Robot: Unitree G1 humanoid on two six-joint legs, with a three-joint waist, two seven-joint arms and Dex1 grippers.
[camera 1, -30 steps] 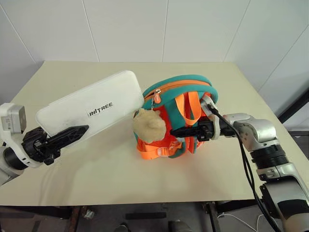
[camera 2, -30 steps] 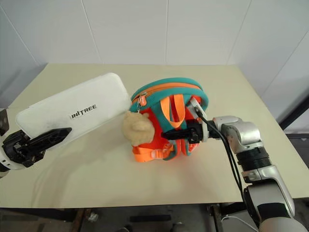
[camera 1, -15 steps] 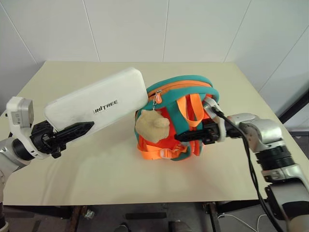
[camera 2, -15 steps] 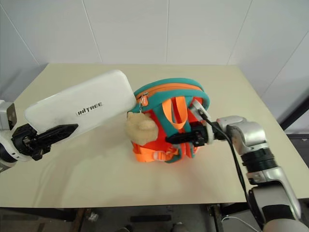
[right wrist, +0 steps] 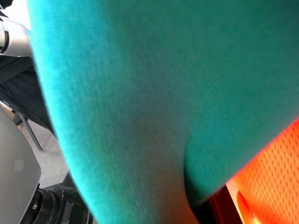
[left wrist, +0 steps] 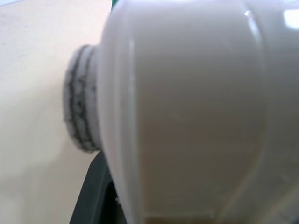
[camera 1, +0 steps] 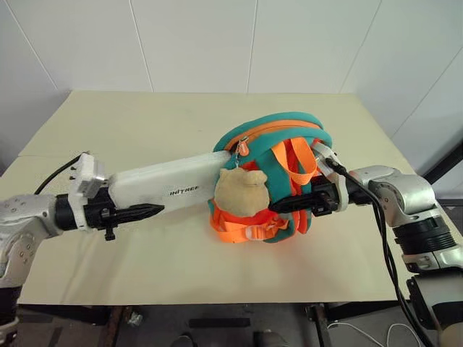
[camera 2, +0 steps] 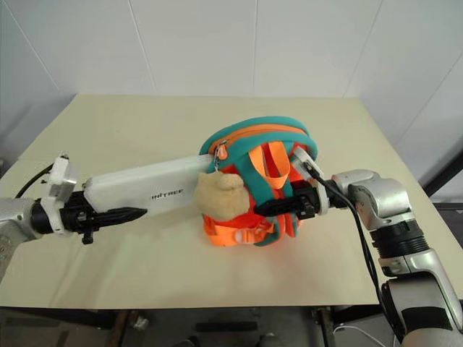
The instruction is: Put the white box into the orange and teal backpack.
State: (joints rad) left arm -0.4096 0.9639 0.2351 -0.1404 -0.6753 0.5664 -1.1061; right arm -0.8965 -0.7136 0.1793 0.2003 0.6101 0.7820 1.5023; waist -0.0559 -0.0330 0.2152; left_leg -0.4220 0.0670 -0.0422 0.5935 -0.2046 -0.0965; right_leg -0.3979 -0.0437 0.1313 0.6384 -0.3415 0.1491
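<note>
The white box (camera 1: 163, 185) hangs above the table, turned on edge, with my left gripper (camera 1: 134, 212) shut on its near end. In the left wrist view the white box (left wrist: 187, 116) sits right in front of the camera. Its far end reaches the left side of the orange and teal backpack (camera 1: 286, 130), by the zipper pull. A tan plush toy (camera 1: 242, 191) hides that end. My right gripper (camera 1: 289, 205) is shut on the backpack's right side, among the orange straps. Teal fabric (right wrist: 117, 93) of the backpack shows close up in the right wrist view.
The backpack stands at the middle right of a cream table (camera 1: 145, 123). A white tiled wall (camera 1: 195, 43) rises behind the table. A black cable (camera 1: 383, 246) runs along my right arm. Bare table lies behind and in front of the box.
My left arm has carried the box toward the backpack and rolled it from face-up to edge-on. The box's far end now meets the backpack. The right gripper keeps its hold.
</note>
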